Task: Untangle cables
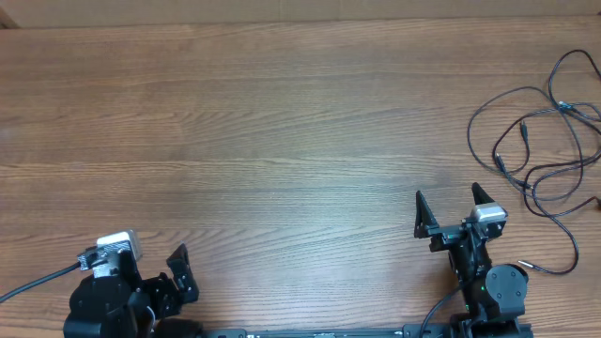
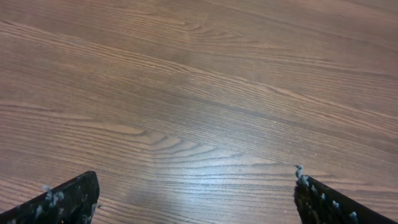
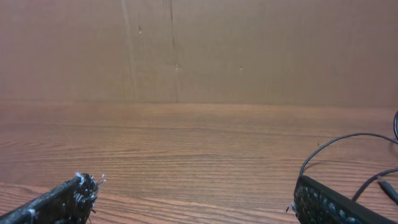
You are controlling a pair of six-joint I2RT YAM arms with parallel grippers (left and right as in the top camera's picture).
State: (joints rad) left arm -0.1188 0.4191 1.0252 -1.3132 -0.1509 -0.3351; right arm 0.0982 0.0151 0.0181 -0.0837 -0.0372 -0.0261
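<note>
Left end effector (image 2: pixel 195 186), right end effector (image 1: pixel 448 202) spread; cables (image 1: pixel 561 105) perhaps past right table (image 1: pixel 282 141) edge.

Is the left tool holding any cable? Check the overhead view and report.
No, the left tool sits open and empty; the cables lie far off by the right edge.

A wide brown bench (image 1: pixel 282 141) with a long, wavy wood grain fills the scene, its surface matte under soft, even light. Along its far edge stands a flat, plain brown wall panel (image 3: pixel 261 50), crossed by a few thin vertical seams (image 3: pixel 175 56).
</note>
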